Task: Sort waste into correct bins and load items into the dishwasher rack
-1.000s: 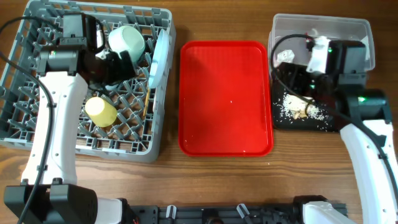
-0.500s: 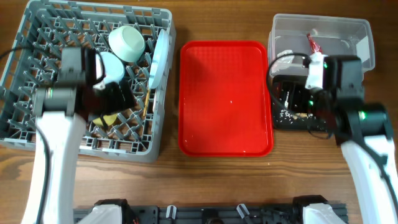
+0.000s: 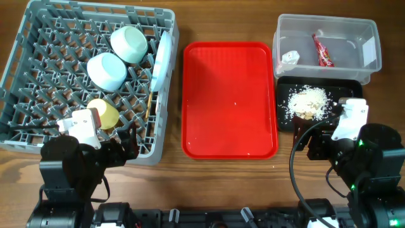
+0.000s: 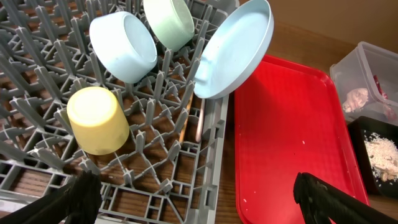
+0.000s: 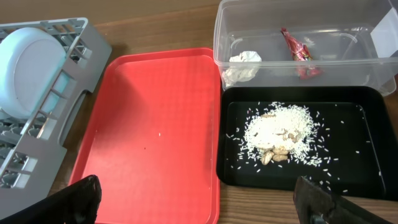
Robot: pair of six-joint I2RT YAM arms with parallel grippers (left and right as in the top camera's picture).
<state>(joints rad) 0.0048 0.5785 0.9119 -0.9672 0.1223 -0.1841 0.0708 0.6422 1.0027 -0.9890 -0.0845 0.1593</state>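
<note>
Though lately above rack (image 3: 101, 11) and black tray (image 5: 354, 174), left claw (image 4: 196, 194), right claw (image 5: 196, 196) (released) withdrawn.

The left black-and-white robot arm (image 3: 66, 152) sits folded at the overhead frame's lower left, and the right black-and-white robot arm (image 3: 361, 149) at its lower right. The left black two-finger gripper (image 4: 202, 200) and the right black two-finger gripper (image 5: 199, 204) are spread wide.

A glossy red serving tray (image 3: 230, 126) lies flat at the middle of a brown wood-grain worktop (image 3: 221, 187), long edges running front to back
</note>
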